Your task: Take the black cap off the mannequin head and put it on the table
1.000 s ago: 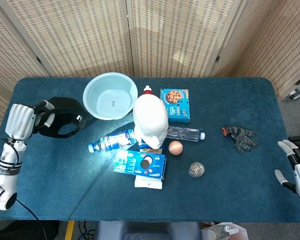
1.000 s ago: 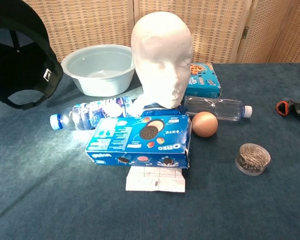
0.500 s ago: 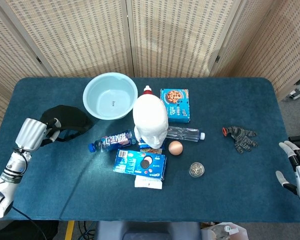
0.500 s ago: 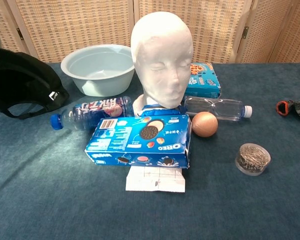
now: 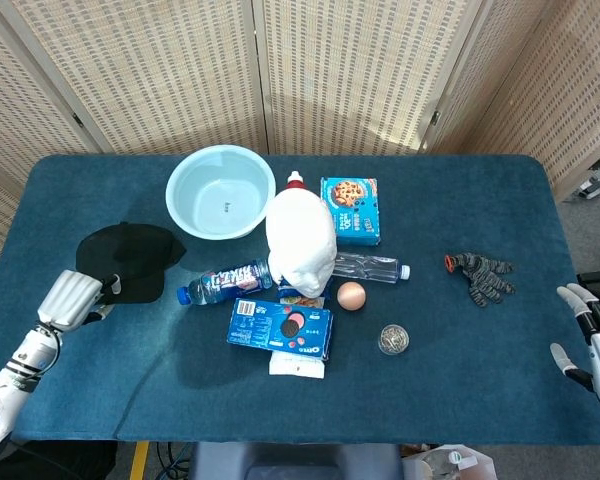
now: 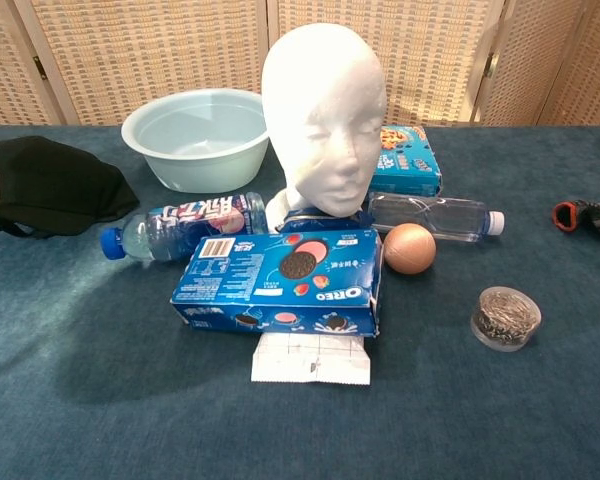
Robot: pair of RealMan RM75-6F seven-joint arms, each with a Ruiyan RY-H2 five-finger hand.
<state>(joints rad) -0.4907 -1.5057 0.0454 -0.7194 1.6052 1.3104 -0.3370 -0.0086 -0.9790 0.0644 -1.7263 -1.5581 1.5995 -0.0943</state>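
Black fabric cap (image 5: 128, 258) now over blue table (image 5: 480, 380), lowered since earlier, left hand (image 5: 70, 298) touching its edge, grip unclear; white foam mannequin head (image 5: 300, 243) bare; right hand (image 5: 590, 330) spread, cut off.

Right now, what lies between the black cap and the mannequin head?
In the head view, a labelled bottle lies on its side between the cap and the head.

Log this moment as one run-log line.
cap: black cap over table | head: mannequin head bare | left hand: touching cap, grip unclear | right hand: empty
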